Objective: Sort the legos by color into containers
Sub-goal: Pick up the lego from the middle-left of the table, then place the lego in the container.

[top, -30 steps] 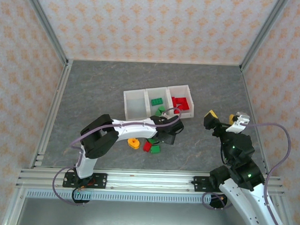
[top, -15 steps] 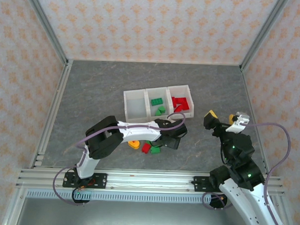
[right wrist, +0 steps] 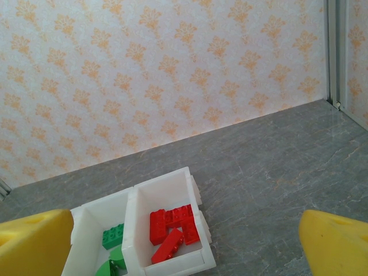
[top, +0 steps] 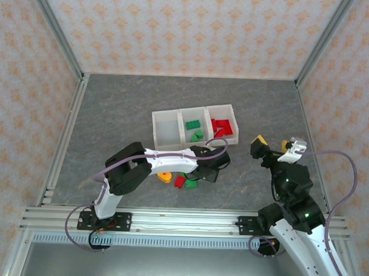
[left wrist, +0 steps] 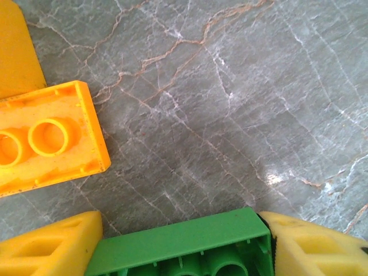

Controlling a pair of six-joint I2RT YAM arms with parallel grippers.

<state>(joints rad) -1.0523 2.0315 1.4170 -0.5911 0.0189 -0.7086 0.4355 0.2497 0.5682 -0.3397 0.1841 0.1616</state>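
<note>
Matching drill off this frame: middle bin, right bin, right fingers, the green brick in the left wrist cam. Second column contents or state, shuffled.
Column A
1. middle bin
2. right bin
3. right fingers
4. green brick

Column B
a. holds red legos
b. between the left fingers
c. wide apart, nothing between them
d. holds green legos

Pairs: 1-d, 2-a, 3-c, 4-b

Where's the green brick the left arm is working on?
Left wrist view, bottom edge: the green brick sits between the left gripper fingers, which touch its two ends. An orange brick lies apart on the table, toward the picture's upper left.
</note>
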